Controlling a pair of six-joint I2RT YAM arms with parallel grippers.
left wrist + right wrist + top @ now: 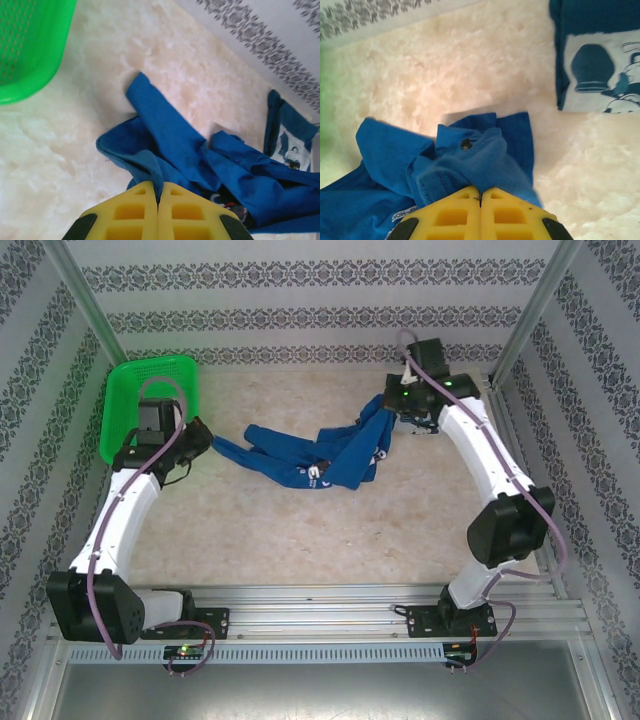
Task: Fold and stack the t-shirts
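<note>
While the crumpled royal-blue t-shirt [340,455] stretches ropelike across the marbled cream table [300,530], the left gripper [159,200] and right gripper [480,196] each clamp its soft cloth.

Two t-shirts [470,160] [600,60], one green basket [125,415], two claws [158,192] [480,192]

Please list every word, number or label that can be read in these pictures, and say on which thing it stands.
No text can be read in full.
White lettering on the t-shirt: cut off and too blurred to read.
Cartoon print: a picture, no words visible.
</note>
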